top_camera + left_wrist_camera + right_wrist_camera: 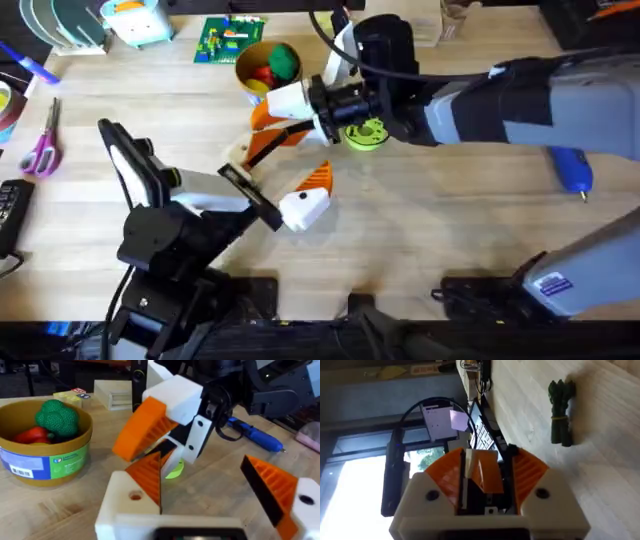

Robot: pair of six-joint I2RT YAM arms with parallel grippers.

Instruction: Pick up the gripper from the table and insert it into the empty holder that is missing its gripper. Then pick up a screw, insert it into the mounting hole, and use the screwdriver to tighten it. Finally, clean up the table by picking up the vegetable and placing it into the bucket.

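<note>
well, in the overhead view the right arm reaches across the table (420, 215) from 3 o'clock, and the right gripper (272, 125) sits near the middle of the far half. in its own wrist view the right gripper (485, 480) has its orange ribbed pads (530, 472) clenched on a small cream-and-orange piece that looks like the holder (481, 467); whether the orange wedge is seated in it i cannot tell. the left arm comes up from 7 o'clock, and the left gripper (312, 193) lies just at 7 o'clock of the right one, close but apart from it. seen from the left wrist, the left gripper (210, 485) is released, its two fingers (145, 480) spread wide with bare wood between them and nothing held.

the bucket (262, 62) stands at 12 o'clock of the right gripper, near it, with a round green ball toy (283, 60) and a red piece (262, 73) inside. a lime-green perforated disc (365, 133) lies at 3 o'clock of the right gripper, partly under the right arm. the screwdriver (572, 168) rests flat on the wood far off at 3 o'clock, well apart from both grippers, its metal tip toward 5 o'clock. the vegetable (560, 410), a slim dark-green bundle, lies flat on the table in the right wrist view, well apart from the clenched pads. purple-handled scissors (42, 150) lie at 9 o'clock near the table's edge.
</note>
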